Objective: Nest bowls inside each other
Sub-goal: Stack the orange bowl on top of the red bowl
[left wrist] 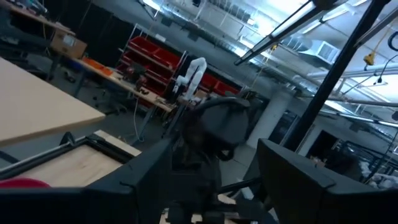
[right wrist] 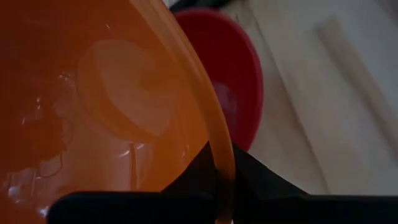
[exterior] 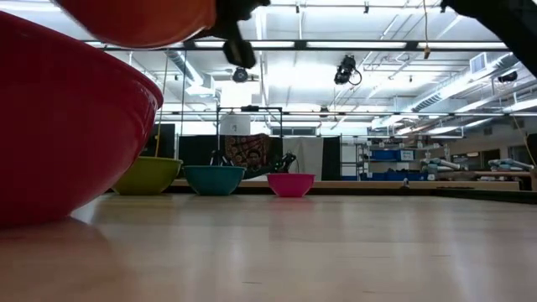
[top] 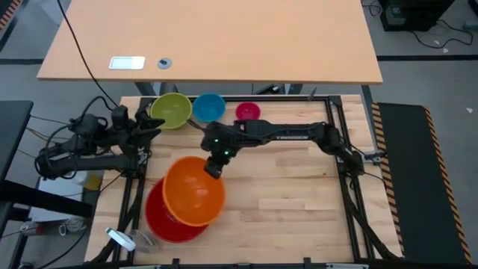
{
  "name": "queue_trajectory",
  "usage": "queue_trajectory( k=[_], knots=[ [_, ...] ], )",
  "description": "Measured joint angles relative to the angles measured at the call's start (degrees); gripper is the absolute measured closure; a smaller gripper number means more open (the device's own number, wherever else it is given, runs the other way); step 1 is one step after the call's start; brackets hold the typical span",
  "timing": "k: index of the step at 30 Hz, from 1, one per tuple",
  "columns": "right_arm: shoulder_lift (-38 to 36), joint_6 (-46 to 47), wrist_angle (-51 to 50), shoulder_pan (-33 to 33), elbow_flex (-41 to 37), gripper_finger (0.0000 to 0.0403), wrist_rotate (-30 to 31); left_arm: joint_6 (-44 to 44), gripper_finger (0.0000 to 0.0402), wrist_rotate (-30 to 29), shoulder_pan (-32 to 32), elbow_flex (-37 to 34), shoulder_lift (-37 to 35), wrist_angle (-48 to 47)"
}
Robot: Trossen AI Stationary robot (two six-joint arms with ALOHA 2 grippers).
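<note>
My right gripper (right wrist: 219, 180) pinches the smooth orange bowl's (top: 194, 190) rim, over the round red bowl (top: 160, 220). My left gripper's (top: 153, 127) fingers are wide apart, at nine o'clock.

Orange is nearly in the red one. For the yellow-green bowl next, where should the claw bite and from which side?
Probably the rim. The yellow-green bowl sits upright and open at the table's far edge, so its thin lip is the only pinchable part. Come down from above on the near arc: the blue bowl crowds one side and the left claw waits open at the other. The right claw, shut on the orange bowl, grips the same way.
</note>
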Motion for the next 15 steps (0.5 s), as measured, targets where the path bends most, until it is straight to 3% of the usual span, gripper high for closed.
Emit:
queue_trajectory(
  k=[8,15],
  knots=[
    [8.64,-1.16,10.44,0.91,3.71,0.0375,-0.44,-0.26,0.0162,0.0,0.0,-0.04,-0.39,-0.88],
    [10.1,-3.81,4.67,1.31,4.7,0.0375,1.59,-0.53,0.0162,-0.02,0.0,-0.04,-0.34,-2.39]
  ],
)
